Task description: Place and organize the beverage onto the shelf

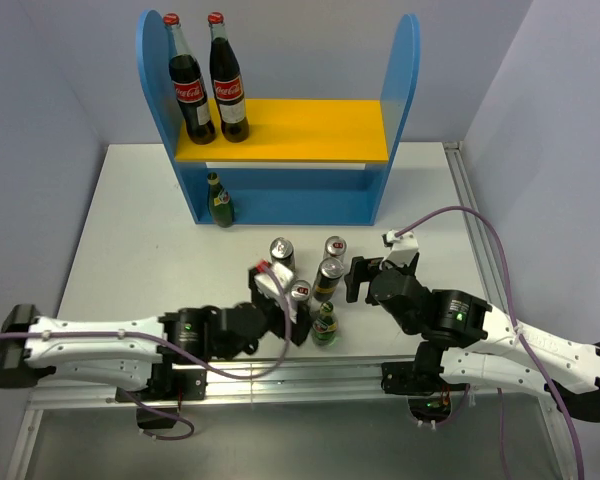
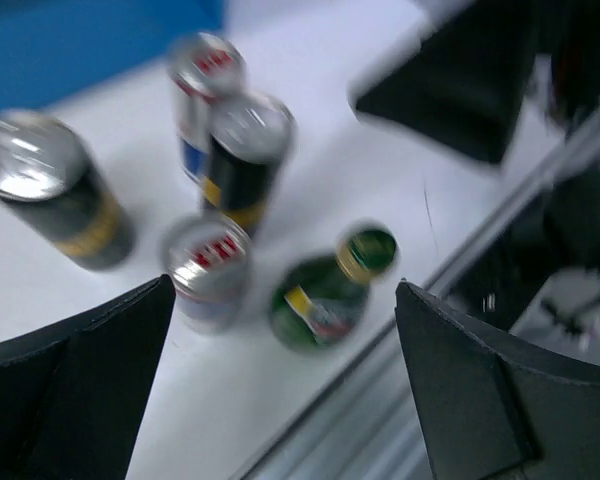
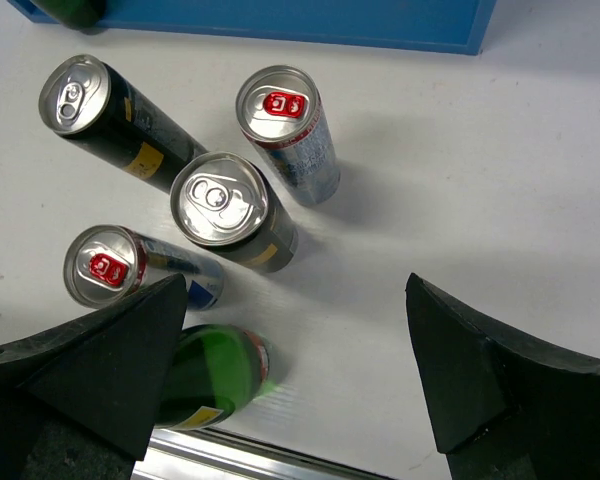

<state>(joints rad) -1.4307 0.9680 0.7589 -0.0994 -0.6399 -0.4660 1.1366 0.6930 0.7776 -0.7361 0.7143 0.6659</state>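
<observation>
Bordering white table: grey walls | left end effector wide, empty | right end effector wide, empty

Left gripper, jaws spread wide, hangs over green bottle and slim can; farther off (blurred) stand a dark can, another dark can, another slim can

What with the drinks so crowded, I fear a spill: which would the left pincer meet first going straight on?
Probably the green bottle, nearly centred ahead of the open left pincer; the slim can beside it is a close second. The blurred view leaves depth unclear.
</observation>
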